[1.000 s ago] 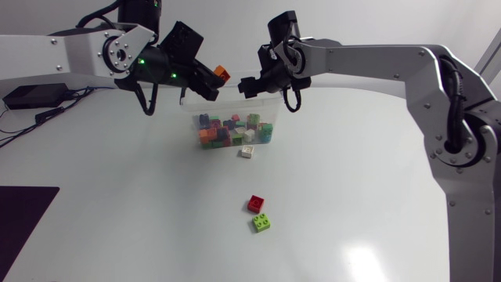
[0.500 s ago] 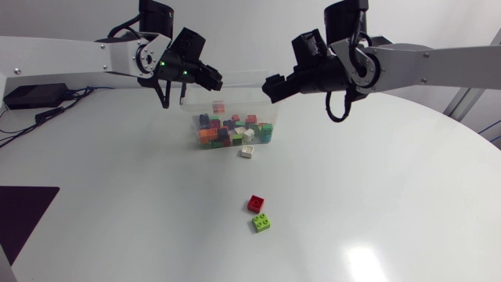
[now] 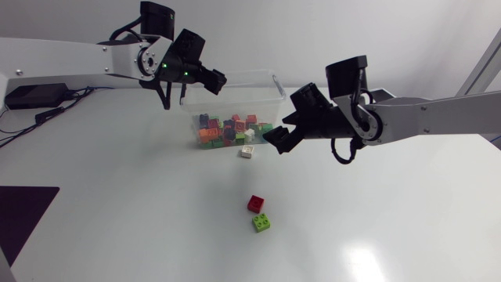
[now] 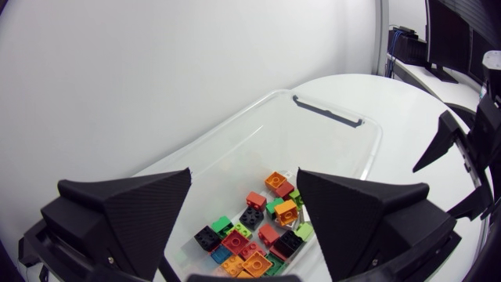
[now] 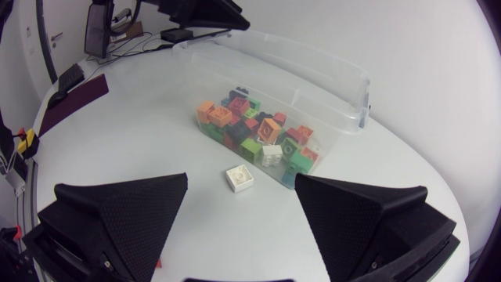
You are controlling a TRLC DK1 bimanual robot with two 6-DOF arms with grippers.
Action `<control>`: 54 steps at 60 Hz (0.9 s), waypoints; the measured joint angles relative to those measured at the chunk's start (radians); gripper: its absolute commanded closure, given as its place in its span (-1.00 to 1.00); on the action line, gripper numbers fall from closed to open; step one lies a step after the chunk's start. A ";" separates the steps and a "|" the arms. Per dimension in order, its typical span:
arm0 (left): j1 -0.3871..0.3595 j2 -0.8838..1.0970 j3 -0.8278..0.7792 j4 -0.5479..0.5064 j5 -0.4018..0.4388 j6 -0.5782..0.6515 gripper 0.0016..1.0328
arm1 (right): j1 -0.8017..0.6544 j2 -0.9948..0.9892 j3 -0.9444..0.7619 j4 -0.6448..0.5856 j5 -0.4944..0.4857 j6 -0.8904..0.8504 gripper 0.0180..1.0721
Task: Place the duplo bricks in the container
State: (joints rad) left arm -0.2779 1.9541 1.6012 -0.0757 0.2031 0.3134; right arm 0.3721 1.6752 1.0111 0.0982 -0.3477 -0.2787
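1. The left gripper (image 3: 215, 81) carried an orange brick above the container (image 3: 277, 92) a second ago. Its fingers are now spread and empty, and the brick has gone in. It hangs over the container's rear corner, and in its wrist view the heap of bricks (image 4: 262, 227) lies below the gap between the fingers.
2. The right gripper (image 3: 275, 135) has swung away from the container's rear and come down outside its front wall. Its jaws are also spread, with nothing in them.
3. One more brick is therefore stowed, and three are left on the table. The white brick (image 5: 239, 179) lies just ahead of the right jaws, in line with the gap between them, and the container's front wall is right behind it. By its position it is probably the next pick. The red brick (image 3: 255, 204) and green brick (image 3: 261, 223) sit close together, well apart from both grippers, on the far side of the right jaws from the container.
4. The container's long axis runs crosswise ahead of the right jaws, with its open top up.
5. The white brick sits hollow side up and looks roughly square, so it has no marked long axis. It is turned slightly askew to the container wall.
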 measured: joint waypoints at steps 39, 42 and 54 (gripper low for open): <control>0.000 -0.537 -0.485 -0.021 0.040 0.074 -0.90 | 0.052 0.459 0.152 0.168 -0.005 -0.085 -0.88; 0.000 -0.559 -0.514 -0.027 0.044 0.085 -0.90 | 0.052 0.483 0.179 0.169 -0.007 -0.086 -0.88; 0.002 -0.618 -0.616 -0.031 0.051 0.129 -0.90 | 0.048 0.566 0.266 0.180 -0.045 -0.089 -0.87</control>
State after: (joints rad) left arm -0.2756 1.3361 0.9855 -0.1066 0.2539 0.4427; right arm 0.4202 2.2410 1.2770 0.2787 -0.3927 -0.3679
